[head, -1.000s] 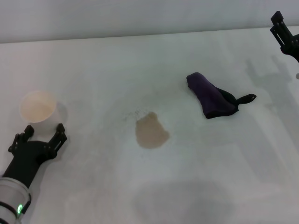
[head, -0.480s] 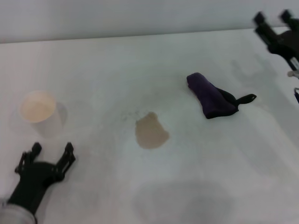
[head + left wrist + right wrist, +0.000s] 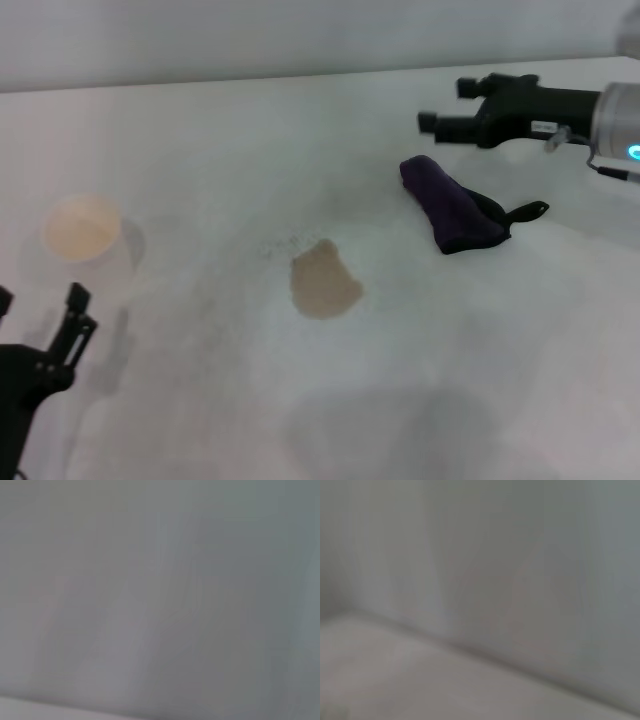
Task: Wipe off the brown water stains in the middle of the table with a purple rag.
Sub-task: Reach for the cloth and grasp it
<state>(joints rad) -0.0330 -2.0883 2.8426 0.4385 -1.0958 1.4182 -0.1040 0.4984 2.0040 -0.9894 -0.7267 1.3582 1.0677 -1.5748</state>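
The right gripper (image 3: 445, 107) is hanging just beyond the far end of the purple rag (image 3: 452, 208), its fingers (image 3: 430, 121) spread apart and holding nothing. It has swung in from the far right edge of the head view, where it was a second ago, and is now reaching in over the table (image 3: 480, 370) with the arm stretched out nearly level. It looks to be above the cloth rather than touching it, so the grasp is not yet made; my reading is that the approach is nearly done and a descent onto the bunched cloth comes next.

The left gripper (image 3: 35, 315) is sitting low at the near left corner, its fingers (image 3: 77, 305) also spread and empty. It has been pulling back from the white paper cup (image 3: 82, 230), which it was almost touching a second ago, so it seems to be clearing out and leaving the work to the right arm.

The rag is lying unmoved, right of centre, its black loop tab pointing right. The brown water stains (image 3: 323, 281) are still a whole tan blotch in the middle of the table, well apart from the rag, untouched. Both wrist views are showing only blank grey surfaces.
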